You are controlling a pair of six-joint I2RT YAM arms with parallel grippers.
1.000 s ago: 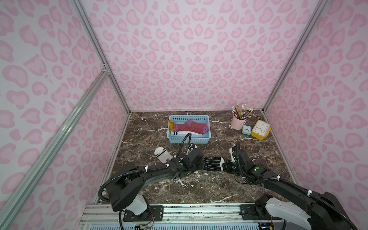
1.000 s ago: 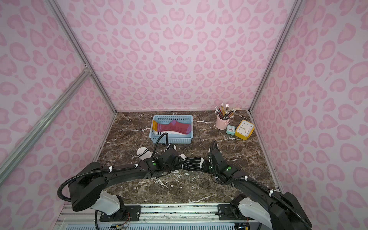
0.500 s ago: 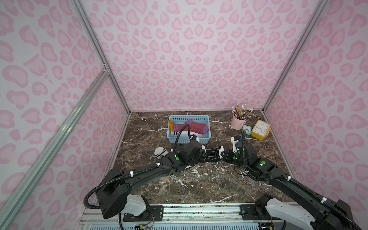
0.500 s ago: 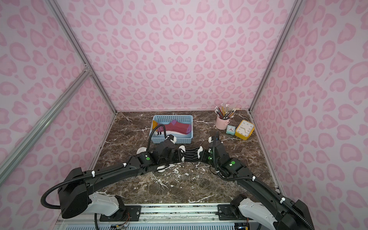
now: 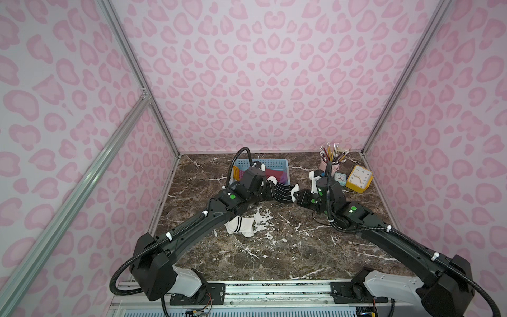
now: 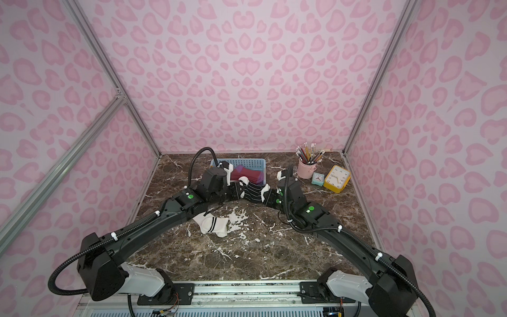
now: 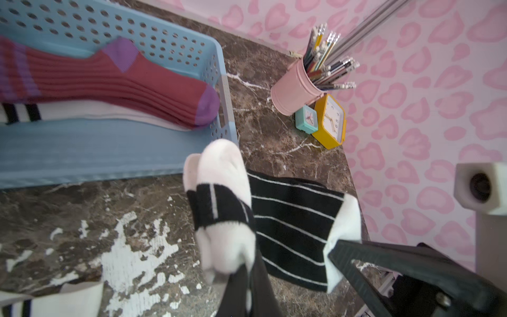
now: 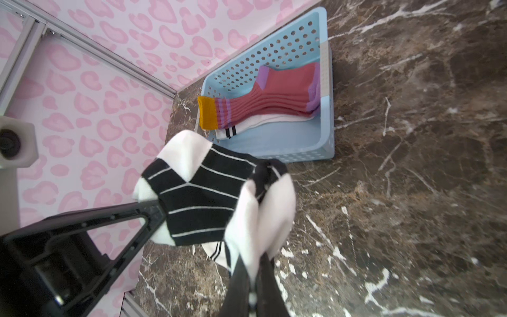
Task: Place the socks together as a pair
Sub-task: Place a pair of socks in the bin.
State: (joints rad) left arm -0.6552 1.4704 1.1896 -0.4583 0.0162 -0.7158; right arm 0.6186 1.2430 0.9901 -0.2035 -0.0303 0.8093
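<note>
— Where is the sock sitting against the grippers?

— I'm watching the black fabric sock with thin white stripes (image 5: 284, 192) stretching between the two tools in both top views. The left gripper (image 5: 270, 192) is pinching one white end of it, jaws pressed together on the cloth. The right gripper (image 5: 297, 198) is clamping the other white end the same way. In the left wrist view two rounded white tips are showing side by side, so I cannot tell whether I'm holding one sock or two layered.

— And where over the bench?

— It's hanging just in front of the near wall of the perforated light-blue plastic basket (image 5: 274, 163), toward the bench's far edge. The maroon ribbed socks (image 7: 109, 82) are lying inside the basket. The white fabric sock with two black bands (image 5: 241, 226) is lying crumpled on the bench beside the left arm, nearer the front edge.

— Any writing?

— I'm reading only the numerals on the dial of the yellow square clock (image 5: 359, 178), which is standing near the far right corner.
</note>
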